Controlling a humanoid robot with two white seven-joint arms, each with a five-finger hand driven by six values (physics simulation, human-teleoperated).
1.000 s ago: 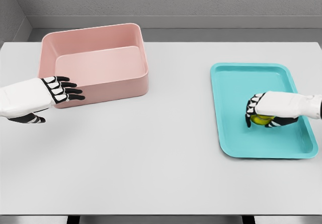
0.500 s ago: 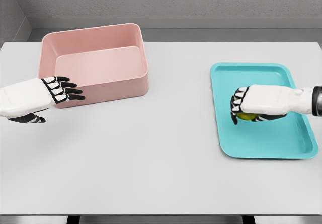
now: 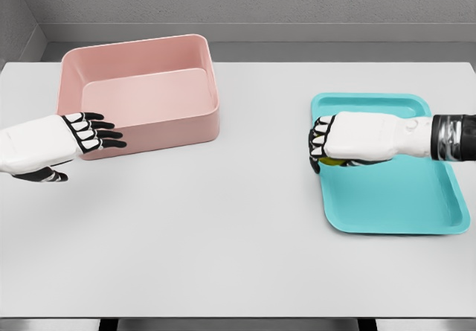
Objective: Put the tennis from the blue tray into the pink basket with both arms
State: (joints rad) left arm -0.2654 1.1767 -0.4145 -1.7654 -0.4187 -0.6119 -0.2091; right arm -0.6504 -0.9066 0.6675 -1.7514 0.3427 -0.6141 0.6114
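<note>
While curled fingers (image 3: pixel 318 139) of right hand (image 3: pixel 349 139) enclose tennis ball (image 3: pixel 328 163) beneath palm, over blue tray (image 3: pixel 387 197) edge, left hand (image 3: pixel 82 134) spread, empty

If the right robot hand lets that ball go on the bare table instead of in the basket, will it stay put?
Probably not. The tennis ball is round, and the table looks flat and smooth, so it would likely roll. It seems light: the right robot hand wraps it in curled fingers alone. The pink basket has raised walls that should contain it.
</note>
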